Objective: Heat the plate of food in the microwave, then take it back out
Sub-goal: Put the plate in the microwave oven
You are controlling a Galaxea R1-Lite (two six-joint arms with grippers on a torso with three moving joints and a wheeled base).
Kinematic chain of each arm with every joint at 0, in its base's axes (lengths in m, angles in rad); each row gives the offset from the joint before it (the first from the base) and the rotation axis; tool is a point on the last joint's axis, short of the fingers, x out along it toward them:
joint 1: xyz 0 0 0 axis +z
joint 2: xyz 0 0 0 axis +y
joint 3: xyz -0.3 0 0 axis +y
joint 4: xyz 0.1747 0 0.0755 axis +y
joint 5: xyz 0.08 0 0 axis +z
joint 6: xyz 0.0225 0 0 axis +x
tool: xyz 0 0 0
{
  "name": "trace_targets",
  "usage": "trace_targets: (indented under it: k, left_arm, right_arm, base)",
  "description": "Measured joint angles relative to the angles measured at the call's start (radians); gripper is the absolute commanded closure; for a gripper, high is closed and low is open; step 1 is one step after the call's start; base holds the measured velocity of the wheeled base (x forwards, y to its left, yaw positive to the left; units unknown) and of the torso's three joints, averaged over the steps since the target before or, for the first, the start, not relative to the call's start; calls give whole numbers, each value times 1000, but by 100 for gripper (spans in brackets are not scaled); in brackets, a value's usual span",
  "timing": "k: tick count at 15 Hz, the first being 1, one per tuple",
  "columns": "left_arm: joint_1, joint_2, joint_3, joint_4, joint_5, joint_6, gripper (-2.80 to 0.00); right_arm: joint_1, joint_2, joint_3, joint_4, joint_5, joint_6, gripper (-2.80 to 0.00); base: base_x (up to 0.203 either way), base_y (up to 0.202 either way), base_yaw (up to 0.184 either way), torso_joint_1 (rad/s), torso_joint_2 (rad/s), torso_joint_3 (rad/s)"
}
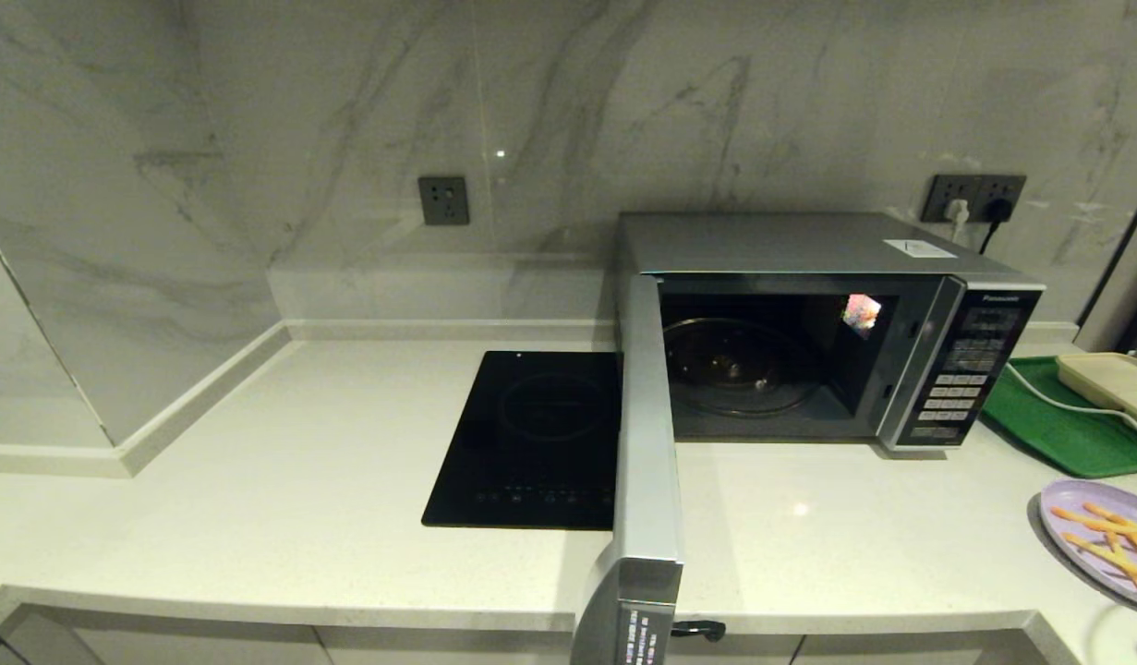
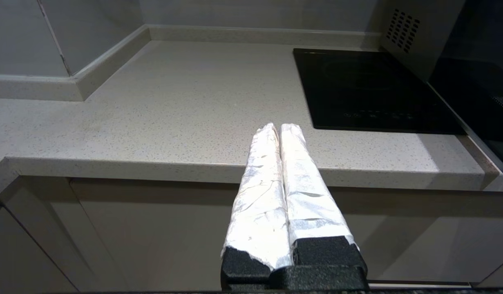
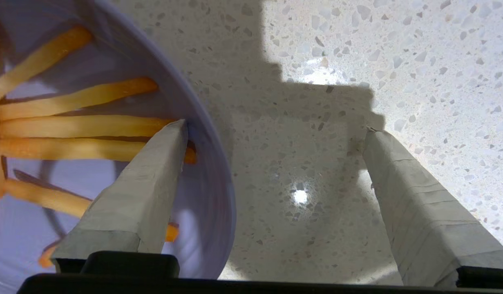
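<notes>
While the microwave stands ready with its door swung wide toward the robot, the step in hand appears to be gripping the plate so it can be carried inside.

Nearest is the right gripper, pointing down at the counter with its jaws spread wide and holding nothing. One finger hangs over the inside of the plate, above the fries; the other hangs over bare counter just outside the rim. The rim therefore lies between the fingers. Whether either finger touches the plate is hard to tell from this angle.

To grip well, the gripper should probably sink until the outer finger can get under the rim, then close firmly on the rim alone, avoiding the fries. The plate should stay level when lifted, since the fries lie loose.

In the head view the plate sits at the counter's near right edge, right of the open door. Farther back, the microwave cavity is empty, its glass turntable bare.

The left gripper is parked in front of the counter's front edge, its fingers pressed together.
</notes>
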Motion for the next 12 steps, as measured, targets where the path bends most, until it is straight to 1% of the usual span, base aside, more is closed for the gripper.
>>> trace_targets:
  k: [4, 5, 12]
  left_arm:
    - [0, 0, 0, 0, 0, 0, 0]
    - [0, 0, 0, 0, 0, 0, 0]
    - [0, 0, 0, 0, 0, 0, 0]
  right_arm:
    - [0, -5, 0, 0, 0, 1, -280]
    - [0, -5, 1, 0, 0, 1, 0]
    - [0, -7, 2, -2, 0, 0, 0]
  base:
    - [0, 0, 0, 0, 0, 0]
    - [0, 0, 0, 0, 0, 0]
    - [0, 0, 0, 0, 0, 0]
